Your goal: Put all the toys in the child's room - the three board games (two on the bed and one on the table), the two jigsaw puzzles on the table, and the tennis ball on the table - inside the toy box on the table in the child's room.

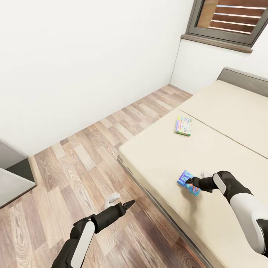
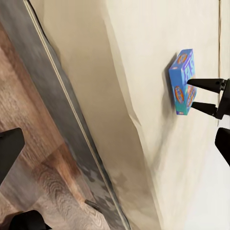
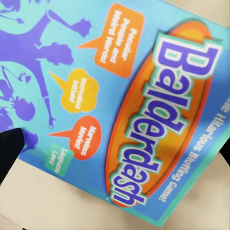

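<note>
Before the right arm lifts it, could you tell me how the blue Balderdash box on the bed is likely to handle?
The Balderdash box looks like a flat, printed cardboard carton, so it is probably stiff and fairly light. Its glossy faces could be slippery between the right gripper fingers, which sit at its edge. Resting on the soft beige mattress, it may sink or tilt if pressed.
</note>
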### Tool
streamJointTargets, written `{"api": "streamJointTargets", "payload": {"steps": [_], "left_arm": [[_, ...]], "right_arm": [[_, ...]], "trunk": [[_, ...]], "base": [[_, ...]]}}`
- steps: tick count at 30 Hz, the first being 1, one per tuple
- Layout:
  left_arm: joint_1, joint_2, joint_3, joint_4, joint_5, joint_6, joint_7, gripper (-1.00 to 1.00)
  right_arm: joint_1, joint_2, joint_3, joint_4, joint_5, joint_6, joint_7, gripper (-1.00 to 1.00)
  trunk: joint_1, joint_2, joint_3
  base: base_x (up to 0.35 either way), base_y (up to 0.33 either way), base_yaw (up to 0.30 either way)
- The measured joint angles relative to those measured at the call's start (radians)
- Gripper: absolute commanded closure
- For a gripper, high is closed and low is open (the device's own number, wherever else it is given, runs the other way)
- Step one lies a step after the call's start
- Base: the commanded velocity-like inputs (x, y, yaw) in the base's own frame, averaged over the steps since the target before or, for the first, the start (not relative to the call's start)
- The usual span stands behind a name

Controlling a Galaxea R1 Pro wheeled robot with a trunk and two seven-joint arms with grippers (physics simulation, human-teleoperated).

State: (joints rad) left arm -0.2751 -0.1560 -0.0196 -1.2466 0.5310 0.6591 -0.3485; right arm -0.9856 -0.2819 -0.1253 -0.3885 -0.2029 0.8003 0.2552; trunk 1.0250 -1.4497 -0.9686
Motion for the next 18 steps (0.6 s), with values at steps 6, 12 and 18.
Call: {"api": "streamJointTargets", "payload": {"steps": [6, 12, 18], "left_arm": [[0.0, 0.0, 0.0, 0.0, 0.0, 0.0, 0.0, -1.0], [0.0, 0.0, 0.0, 0.0, 0.0, 0.0, 0.0, -1.0], [0.0, 0.0, 0.0, 0.0, 0.0, 0.0, 0.0, -1.0]], "right_arm": [[-0.001, -0.001, 0.0, 0.001, 0.0, -0.001, -0.003, -1.0], [-0.004, -0.006, -0.001, 0.003, -0.001, -0.001, -0.005, -1.0], [-0.004, -0.012, -0.002, 0.003, -0.001, -0.001, -0.005, -1.0]], "trunk": [[0.0, 0.0, 0.0], [0.0, 0.0, -0.002], [0.0, 0.0, -0.004]], "base": [[0.01, 0.0, 0.0], [0.004, 0.0, 0.0], [0.001, 0.0, 0.0]]}}
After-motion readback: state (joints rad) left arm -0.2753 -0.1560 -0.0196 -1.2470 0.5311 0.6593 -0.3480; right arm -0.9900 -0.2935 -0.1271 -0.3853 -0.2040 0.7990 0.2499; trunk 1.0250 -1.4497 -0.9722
